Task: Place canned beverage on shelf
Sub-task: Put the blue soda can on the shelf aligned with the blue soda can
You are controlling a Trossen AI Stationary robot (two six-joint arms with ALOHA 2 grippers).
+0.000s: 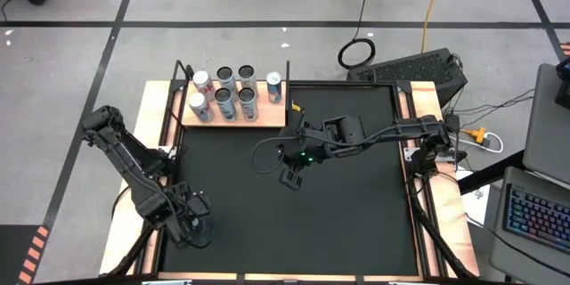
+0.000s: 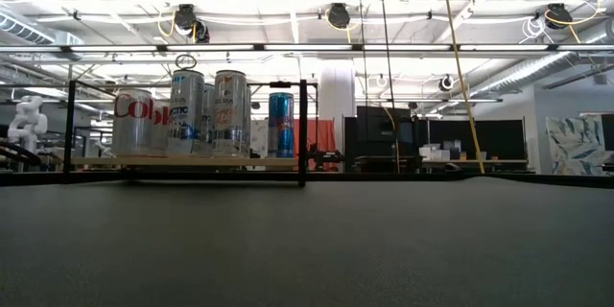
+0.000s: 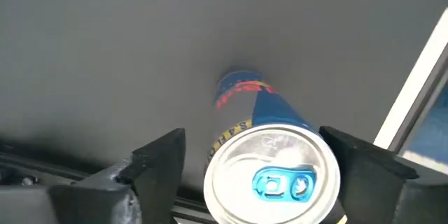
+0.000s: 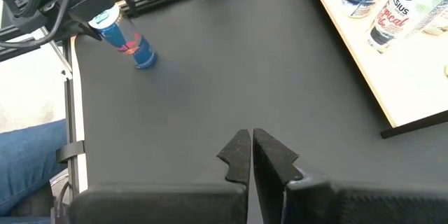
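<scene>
One blue can (image 3: 269, 161) with red lettering stands between the left gripper (image 3: 255, 164)'s spread jaws, untouched; right gripper (image 4: 250, 155)'s jaws pressed together.

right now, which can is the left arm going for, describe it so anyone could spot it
Start at the square black mat and go to its near-left corner, far from the light-wood shelf crowded with cans. There a slim blue can with red lettering and a silver top stands alone between the left gripper's jaws. It is the only can on the mat rather than on the shelf.
</scene>
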